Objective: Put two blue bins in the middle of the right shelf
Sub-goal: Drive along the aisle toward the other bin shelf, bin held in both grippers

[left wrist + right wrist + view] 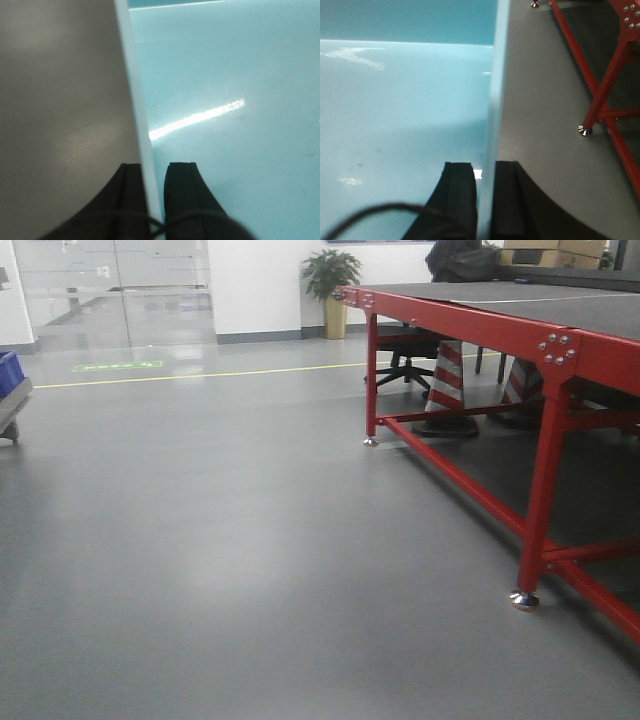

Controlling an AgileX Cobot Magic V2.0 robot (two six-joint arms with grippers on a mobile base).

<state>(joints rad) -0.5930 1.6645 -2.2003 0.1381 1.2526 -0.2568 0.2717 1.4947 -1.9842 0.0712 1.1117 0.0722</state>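
**Gripping the bin at two walls, one arm each**

Bin: pale blue, smooth inside, a streak of glare across its bottom. It sits above bare grey floor, between the two arms.

Left gripper: jaws narrow, pinched on the bin's thin wall. One black finger is outside over the floor, the other is inside the bin.

Right gripper: same hold, jaws narrow on a wall, inner finger over the bin's bottom, the other outside. A dark cable loops across the bottom of this view.

Left wrist view has the wall on the left of the bin's hollow; right wrist view has it on the right. One bin or a nested pair: cannot tell.

Just beside the right wall, a red table leg stands on a metal foot.

Front view: grey glossy floor, red-framed table at right with a dark top. Under it are striped cones and an office chair. A potted plant stands by the far wall. A dark blue crate rides on a cart at the left edge.
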